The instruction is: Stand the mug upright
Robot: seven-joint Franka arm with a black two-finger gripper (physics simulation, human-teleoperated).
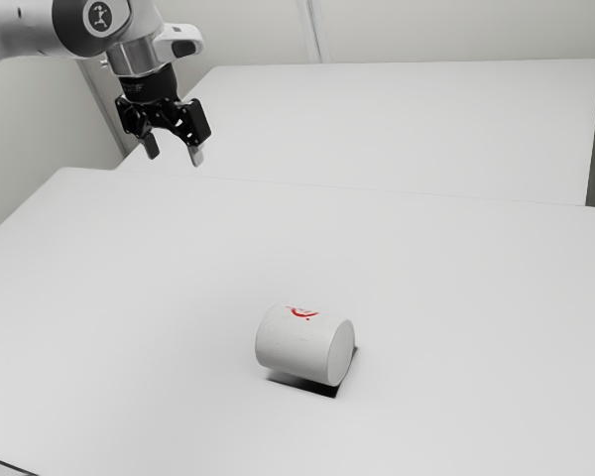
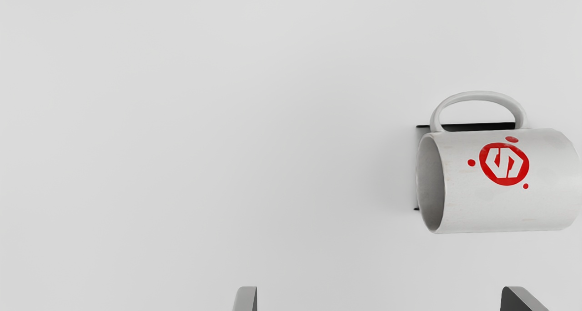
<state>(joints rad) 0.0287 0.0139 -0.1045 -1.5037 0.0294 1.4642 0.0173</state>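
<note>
Mug [image 1: 296, 347] on its side, tool [image 1: 173, 157] apart, fingers [image 2: 246, 298] spread.

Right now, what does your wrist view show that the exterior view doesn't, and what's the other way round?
From the wrist view: the mug's handle and its open mouth.

From the exterior view: the mug's flat base and my white arm.

Both share: the mug lying on its side on the white table, the red mark on it, and my gripper with its fingers apart.
</note>
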